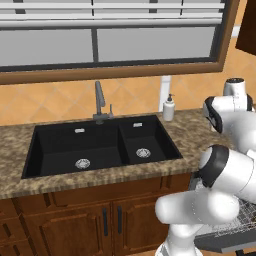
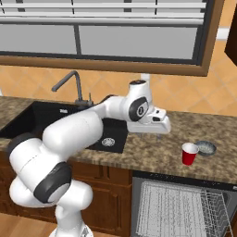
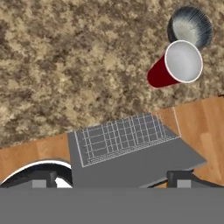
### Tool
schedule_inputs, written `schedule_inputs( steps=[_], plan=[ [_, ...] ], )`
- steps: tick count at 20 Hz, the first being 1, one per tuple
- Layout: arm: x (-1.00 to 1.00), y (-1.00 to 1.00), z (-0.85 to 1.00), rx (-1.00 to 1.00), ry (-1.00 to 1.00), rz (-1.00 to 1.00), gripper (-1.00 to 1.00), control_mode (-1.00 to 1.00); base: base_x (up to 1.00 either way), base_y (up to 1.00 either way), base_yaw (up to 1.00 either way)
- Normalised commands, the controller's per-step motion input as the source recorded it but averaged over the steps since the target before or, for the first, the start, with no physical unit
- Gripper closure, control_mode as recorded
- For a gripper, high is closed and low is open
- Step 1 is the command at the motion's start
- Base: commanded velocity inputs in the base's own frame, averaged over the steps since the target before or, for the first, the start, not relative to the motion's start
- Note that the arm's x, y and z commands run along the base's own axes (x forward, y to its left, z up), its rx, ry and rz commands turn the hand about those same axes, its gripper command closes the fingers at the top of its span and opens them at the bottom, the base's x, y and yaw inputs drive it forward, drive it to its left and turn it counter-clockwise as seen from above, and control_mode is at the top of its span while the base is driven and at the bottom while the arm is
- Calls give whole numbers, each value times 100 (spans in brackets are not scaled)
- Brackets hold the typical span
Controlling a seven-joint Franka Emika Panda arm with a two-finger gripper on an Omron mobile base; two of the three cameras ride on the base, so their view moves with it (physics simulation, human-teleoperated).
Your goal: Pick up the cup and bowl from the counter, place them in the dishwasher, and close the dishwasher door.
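Gripper (image 2: 162, 131) hanging open mid-frame over the counter (image 2: 152, 148), nothing held; red cup (image 2: 189, 153) right of centre looking light, thin-walled, so pinching across its rim.

One red cup (image 2: 189, 153), one grey bowl (image 2: 205, 148), one faucet (image 1: 100, 103), one soap bottle (image 1: 169, 108), two sink basins (image 1: 75, 145)
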Motion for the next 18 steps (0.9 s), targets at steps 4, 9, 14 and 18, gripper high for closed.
schedule_inputs(
  steps=[4, 9, 14, 18],
  plan=[
    [27, -69, -18, 13, 0, 0, -100, -100, 0, 0, 0],
    [11, -46, -39, 0, 0, 0, -100, -100, 0, 0, 0],
    [19, -49, -5, 10, -1, 0, -100, -100, 0, 0, 0],
    [28, -46, -7, 10, -1, 0, -100, -100, 0, 0, 0]
  ],
)
